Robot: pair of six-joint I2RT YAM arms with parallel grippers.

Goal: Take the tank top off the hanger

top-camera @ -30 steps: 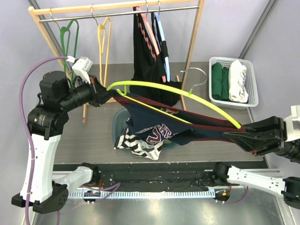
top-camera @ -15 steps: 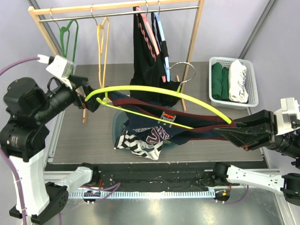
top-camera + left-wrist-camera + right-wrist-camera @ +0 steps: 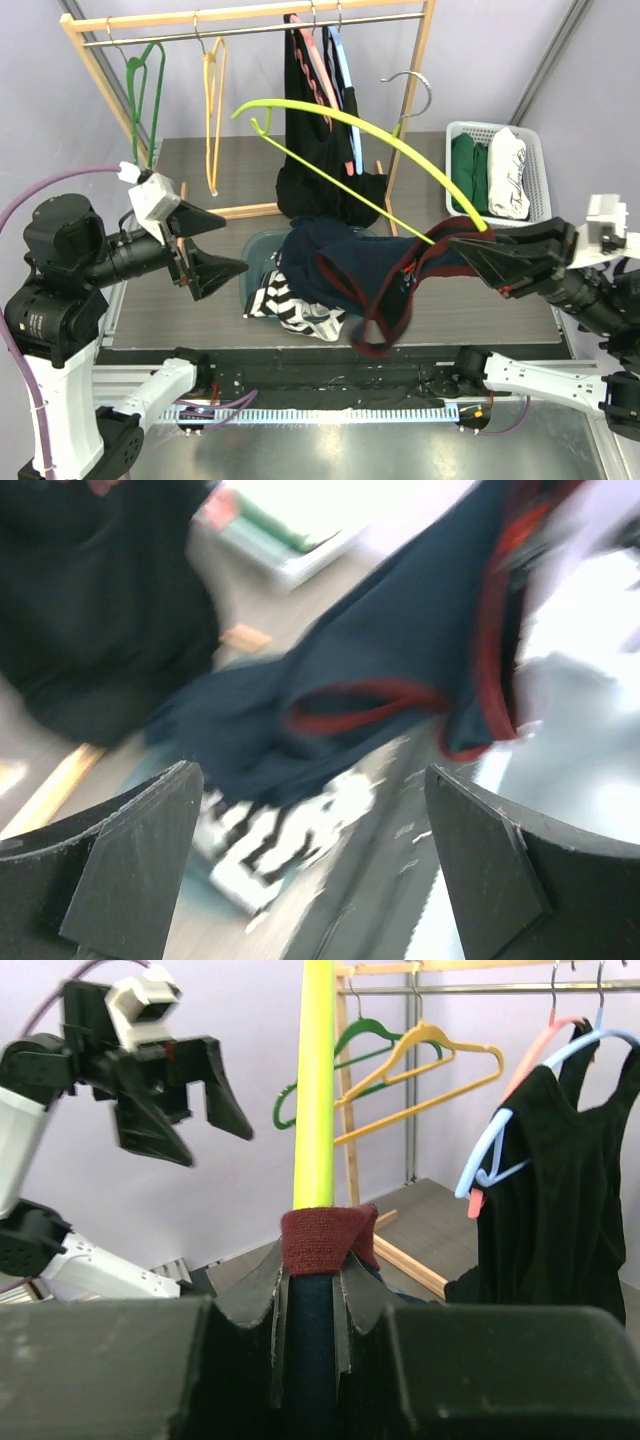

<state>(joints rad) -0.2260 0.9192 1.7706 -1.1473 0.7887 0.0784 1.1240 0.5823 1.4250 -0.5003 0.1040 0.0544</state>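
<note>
One end is free now: the left pincer (image 3: 232,245) has let go and gapes wide, and the lime hanger (image 3: 350,120) has swung up bare there. The tank top (image 3: 350,265) sags bunched at the right pincer (image 3: 460,250), which clamps hanger and strap together; only that strap seems left to slip off.

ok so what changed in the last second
The left pincer let go of the tank top, opened, and pulled back. The tank top slid off the left end of the hanger and now droops from the right pincer; the freed hanger swung up toward the rack. The right pincer stays shut on hanger and strap.
</note>
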